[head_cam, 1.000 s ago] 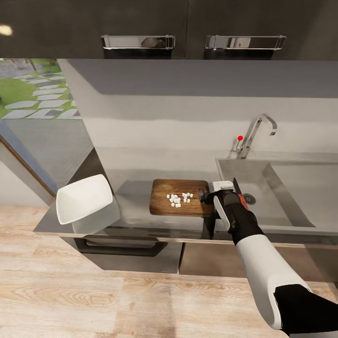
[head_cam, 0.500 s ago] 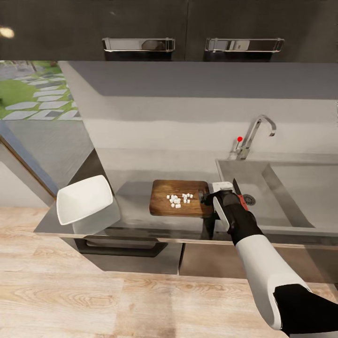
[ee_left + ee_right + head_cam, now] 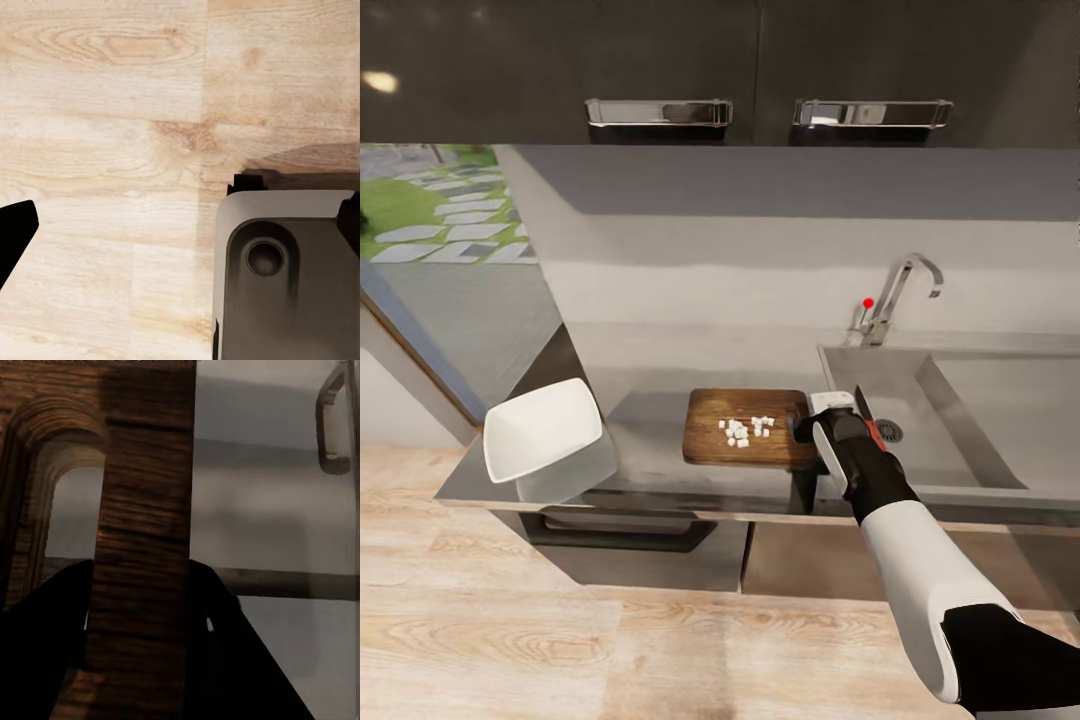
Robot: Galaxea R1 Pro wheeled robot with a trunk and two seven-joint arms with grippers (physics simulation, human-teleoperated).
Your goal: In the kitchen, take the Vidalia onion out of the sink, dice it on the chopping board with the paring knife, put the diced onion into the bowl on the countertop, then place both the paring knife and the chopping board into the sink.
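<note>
The diced onion (image 3: 745, 429) sits loose on the chopping board (image 3: 745, 440), so any tilt while carrying it left to the bowl (image 3: 540, 428) could scatter pieces across the countertop (image 3: 645, 455). The right gripper (image 3: 139, 607) is clamped on the board's handle-slot end, the end toward the sink (image 3: 960, 420). The paring knife (image 3: 868, 418) lies in the sink, beside the drain.

The right arm (image 3: 920, 560) reaches forward, its jaws clamped either side of a wooden edge.
</note>
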